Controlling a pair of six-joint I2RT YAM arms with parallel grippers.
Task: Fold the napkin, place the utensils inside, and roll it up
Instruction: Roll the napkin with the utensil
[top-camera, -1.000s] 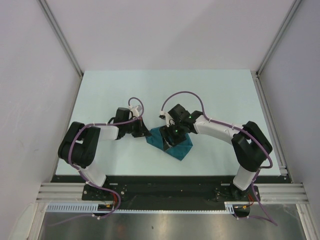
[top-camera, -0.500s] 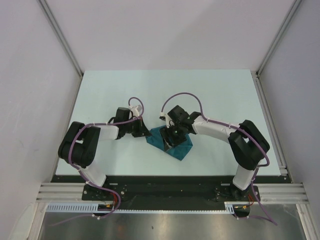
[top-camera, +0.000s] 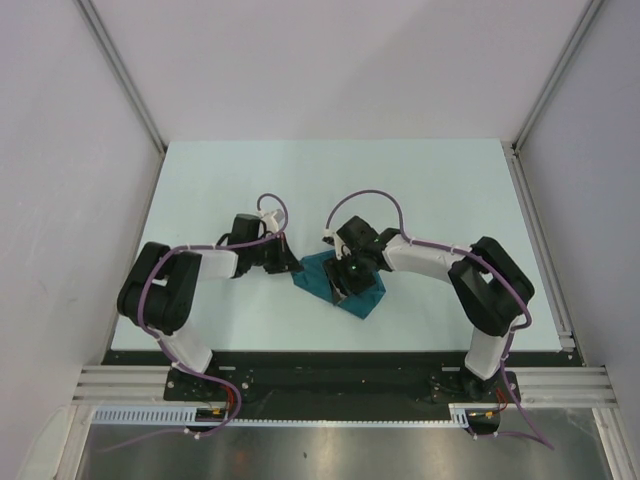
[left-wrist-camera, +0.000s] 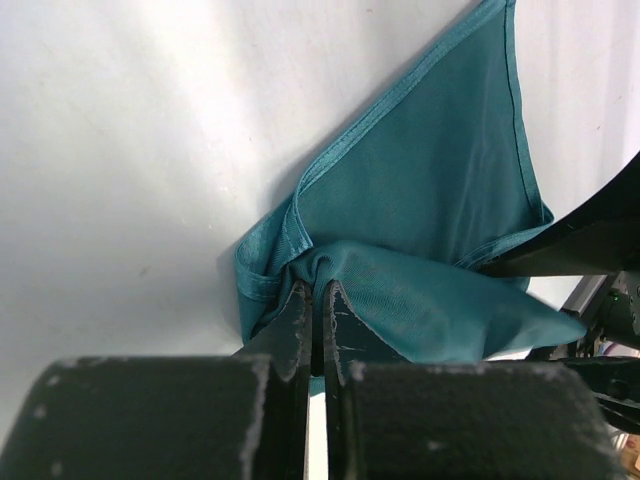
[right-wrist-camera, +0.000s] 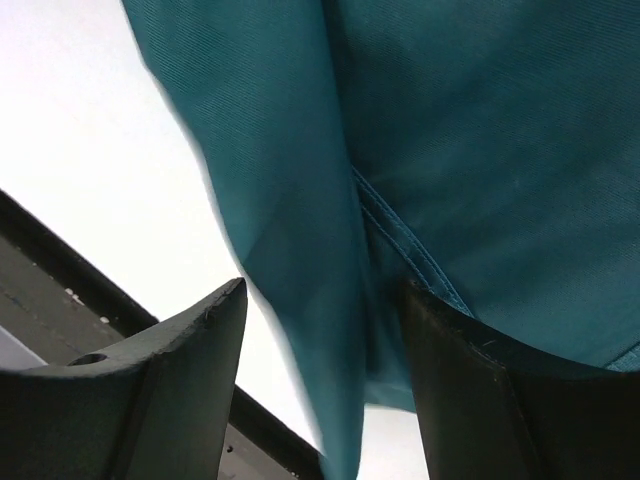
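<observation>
Pinching a bunched corner of the napkin (left-wrist-camera: 430, 200), the left gripper (left-wrist-camera: 316, 300) has its two fingers drawn nearly together at the lower middle of the left wrist view, with teal fabric caught between the tips. From that pinch the cloth spreads toward the upper right of the frame as a flat triangular layer with a stitched hem along its left edge. A looser fold runs off to the right, where it meets dark parts of the other arm.

Seen from above, the napkin lies folded into a small, roughly diamond-shaped bundle just below the centre of the pale table (top-camera: 430, 190), its lowest corner pointing at the near edge. The left gripper sits at the bundle's left corner. The right gripper (right-wrist-camera: 322, 300) is over its middle and hides much of it.

In the right wrist view that gripper's fingers stand wide apart at the bottom of the frame, and a raised fold of cloth with a hemmed edge runs down between them. A strip of bare table shows between the fold and the finger on the left, so the fingers are not clamped on it.
</observation>
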